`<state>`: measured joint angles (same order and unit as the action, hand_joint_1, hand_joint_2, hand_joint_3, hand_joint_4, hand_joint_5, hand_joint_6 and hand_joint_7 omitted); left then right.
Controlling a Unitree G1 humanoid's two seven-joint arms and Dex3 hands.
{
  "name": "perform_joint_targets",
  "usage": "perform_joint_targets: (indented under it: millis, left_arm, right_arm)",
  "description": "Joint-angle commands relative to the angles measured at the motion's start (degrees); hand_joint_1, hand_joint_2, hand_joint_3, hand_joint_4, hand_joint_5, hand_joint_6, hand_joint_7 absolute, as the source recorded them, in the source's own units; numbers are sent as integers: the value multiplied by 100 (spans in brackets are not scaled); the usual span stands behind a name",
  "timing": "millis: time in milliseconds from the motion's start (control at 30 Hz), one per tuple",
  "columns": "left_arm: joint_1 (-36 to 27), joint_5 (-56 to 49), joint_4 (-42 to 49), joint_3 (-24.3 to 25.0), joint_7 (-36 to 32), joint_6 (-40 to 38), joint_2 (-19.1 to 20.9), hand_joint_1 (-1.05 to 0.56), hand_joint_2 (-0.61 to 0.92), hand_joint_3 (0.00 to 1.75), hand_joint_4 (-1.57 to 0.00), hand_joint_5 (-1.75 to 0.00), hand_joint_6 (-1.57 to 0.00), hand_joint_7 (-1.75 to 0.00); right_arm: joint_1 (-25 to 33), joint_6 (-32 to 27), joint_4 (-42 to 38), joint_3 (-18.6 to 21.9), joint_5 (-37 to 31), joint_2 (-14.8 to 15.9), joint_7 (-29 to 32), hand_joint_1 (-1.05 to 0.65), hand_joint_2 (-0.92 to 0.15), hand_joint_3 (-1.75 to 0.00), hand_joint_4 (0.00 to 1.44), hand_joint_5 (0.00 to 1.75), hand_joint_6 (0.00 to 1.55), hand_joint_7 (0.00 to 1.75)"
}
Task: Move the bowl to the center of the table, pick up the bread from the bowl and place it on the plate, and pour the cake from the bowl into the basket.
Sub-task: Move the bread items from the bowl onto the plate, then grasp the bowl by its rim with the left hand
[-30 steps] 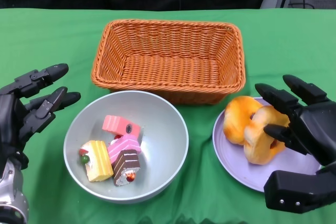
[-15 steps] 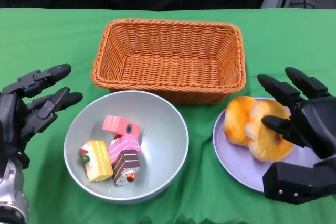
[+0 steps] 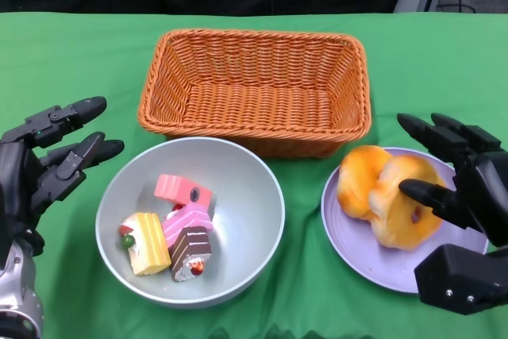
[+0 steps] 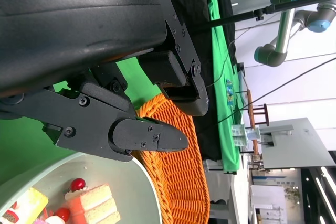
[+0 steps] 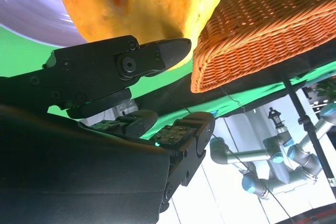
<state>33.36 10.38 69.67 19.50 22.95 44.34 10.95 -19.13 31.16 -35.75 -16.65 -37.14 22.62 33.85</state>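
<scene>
Orange wicker basket (image 3: 255,89) sitting behind grey bowl (image 3: 246,256) of cake pieces (image 3: 171,236), bread (image 3: 389,196) lying on purple plate (image 3: 349,236), green bench (image 3: 71,61), left robot hand (image 3: 44,160) hovering spread beside bowl, right robot hand (image 3: 464,196) spread, one fingertip (image 3: 417,190) overlapping bread.

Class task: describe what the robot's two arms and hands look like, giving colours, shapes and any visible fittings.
Both hands, left hand and right hand, are matte black, with blocky, jointed fingers ending in rounded tips. Small screws show at the joints. The left forearm is silver. The wrist views show a smooth, rounded black shell behind each hand.

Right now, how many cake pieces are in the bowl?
4, all in the bowl: pink cake, yellow cake, pink layered cake and chocolate cake. More could be hidden beneath.
</scene>
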Motion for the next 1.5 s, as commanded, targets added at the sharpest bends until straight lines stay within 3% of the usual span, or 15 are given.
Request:
perform_joint_targets:
  millis: [33, 600, 667, 767, 800, 833, 900, 933, 1000, 1100, 1333, 1500]
  left_arm:
    - [-51, 4, 15, 12, -52, 38, 132, -44, 92, 24, -110, 0, -94, 0]
    - [-42, -4, 22, 1, -59, 21, 127, -45, 92, 23, -111, -1, -95, -1]
    - [-53, -4, 20, -2, -40, 31, 136, -45, 92, 23, -111, 0, -94, 0]
    - [-57, 36, 17, 18, 22, 31, 132, -44, 92, 23, -110, 0, -93, 0]
    - [-60, 34, 16, 16, 22, 40, 131, -44, 92, 23, -110, 0, -93, 0]
    - [-64, 16, 14, 4, 3, 41, 135, -44, 92, 24, -110, 0, -93, 0]
    - [-68, -2, 12, -8, -20, 36, 140, -45, 92, 23, -110, 0, -93, 0]
    - [-67, 6, 12, -3, -15, 50, 135, -45, 92, 23, -110, 0, -93, 0]
    - [-65, 21, 12, 6, -1, 59, 132, -45, 92, 23, -110, 0, -94, 0]
    - [-63, 36, 12, 19, 12, 56, 136, -45, 92, 22, -111, -1, -94, 0]
    - [-96, 132, -51, 61, 252, 173, 168, -47, 92, 18, -109, 0, -90, 0]
    - [-127, 274, -175, 134, 563, 433, 138, -47, 92, 16, -107, 0, -88, 0]
  right_arm:
    - [127, 204, 179, 196, 121, 88, 86, -38, -90, 0, 51, 9, 54, 2]
    - [406, 859, 364, 614, 513, 37, -133, -30, -89, 0, 61, 11, 59, 2]
    - [376, 1255, 196, 719, 929, -132, -208, -24, -88, 0, 64, 13, 63, 4]
    - [306, 1910, -72, 927, 1805, -494, -540, -7, -90, -2, 78, 20, 82, 13]
    - [285, 2054, -120, 987, 2017, -596, -654, 0, -91, -6, 88, 28, 91, 17]
    - [284, 2137, -93, 1039, 2230, -700, -796, 4, -85, -20, 88, 42, 96, 20]
    - [286, 2226, -62, 1129, 2457, -820, -1019, 7, -59, -84, 84, 95, 99, 45]
    - [330, 2172, 76, 1170, 2585, -897, -1142, 7, -54, -95, 83, 103, 97, 53]
    - [407, 2065, 296, 1252, 2757, -1019, -1347, 7, -52, -108, 83, 137, 88, 95]
    - [545, 1974, 628, 1311, 3057, -1093, -1776, 8, -53, -114, 76, 151, 78, 117]
    - [839, 1844, 1178, 1516, 3638, -1262, -2524, 10, -50, -126, 72, 167, 67, 138]
    - [1207, 1530, 1722, 1643, 4043, -1575, -2797, 10, -50, -132, 73, 174, 65, 147]
